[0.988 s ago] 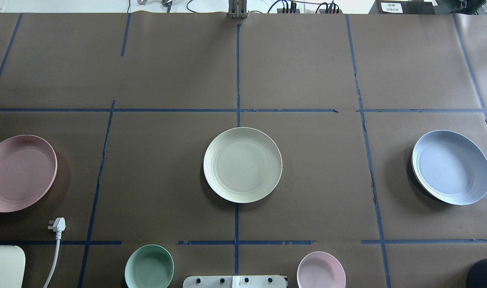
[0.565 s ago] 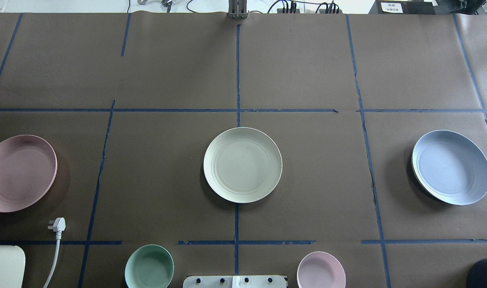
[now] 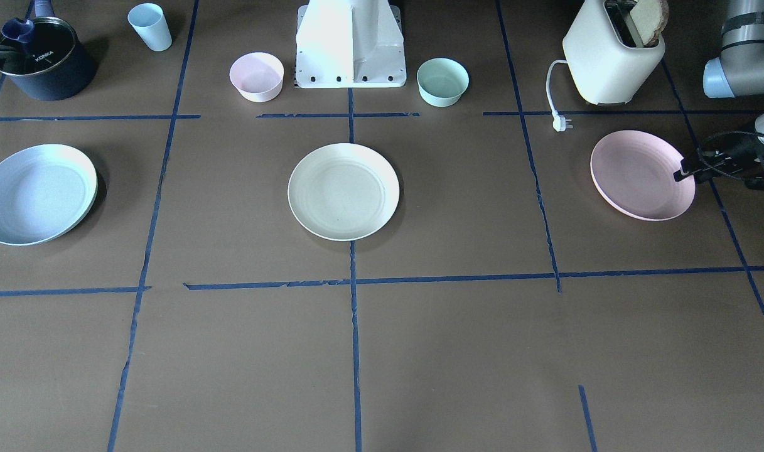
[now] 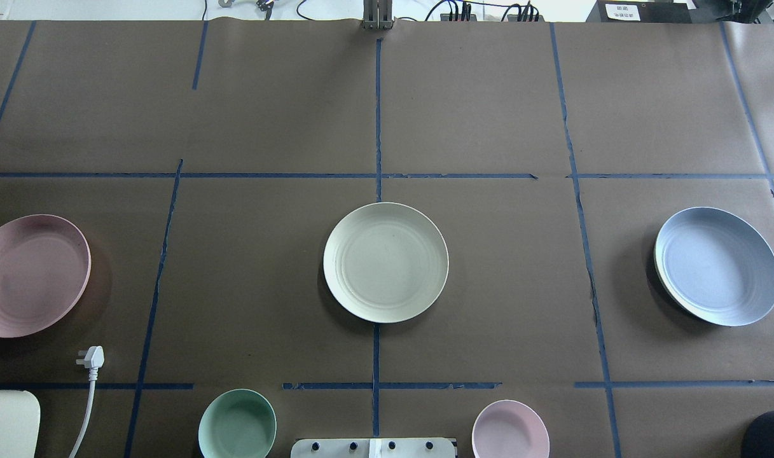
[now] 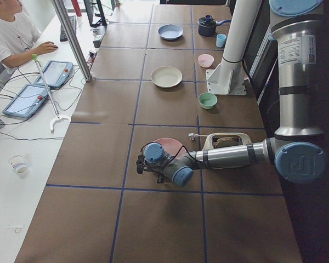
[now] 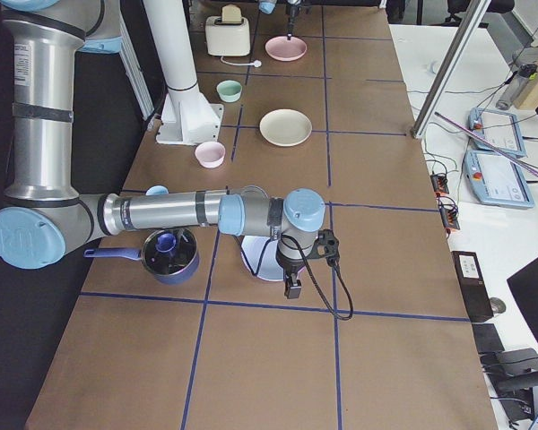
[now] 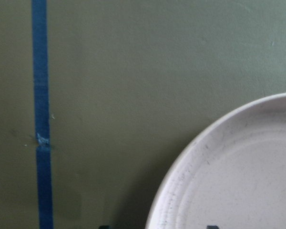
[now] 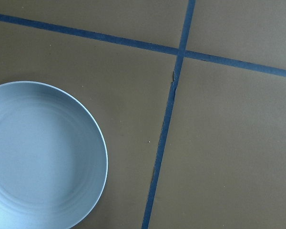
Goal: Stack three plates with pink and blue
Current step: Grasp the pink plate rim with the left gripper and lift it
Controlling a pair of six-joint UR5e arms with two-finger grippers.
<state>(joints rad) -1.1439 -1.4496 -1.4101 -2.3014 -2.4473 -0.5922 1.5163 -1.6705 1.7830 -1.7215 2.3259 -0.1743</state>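
L tool (image 3: pixel 683 172) open, tips lined up either side of the outer rim of pink plate (image 3: pixel 639 172) at L end of counter (image 3: pixel 457 351); R tool (image 6: pixel 291 285) by blue plate (image 3: pixel 36 191), state can't tell; cream plate (image 3: pixel 343 191) centre; risk: thin rim pinch slips or tilts it on lift.

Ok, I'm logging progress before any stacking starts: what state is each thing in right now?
pink plate, lying flat, unstacked
cream plate, flat, unstacked, empty
blue plate, flat, unstacked, empty
left gripper, open, at the pink plate's rim
right gripper, open or shut cannot be told
toaster, bread in it, plug lying loose
pot, lid on
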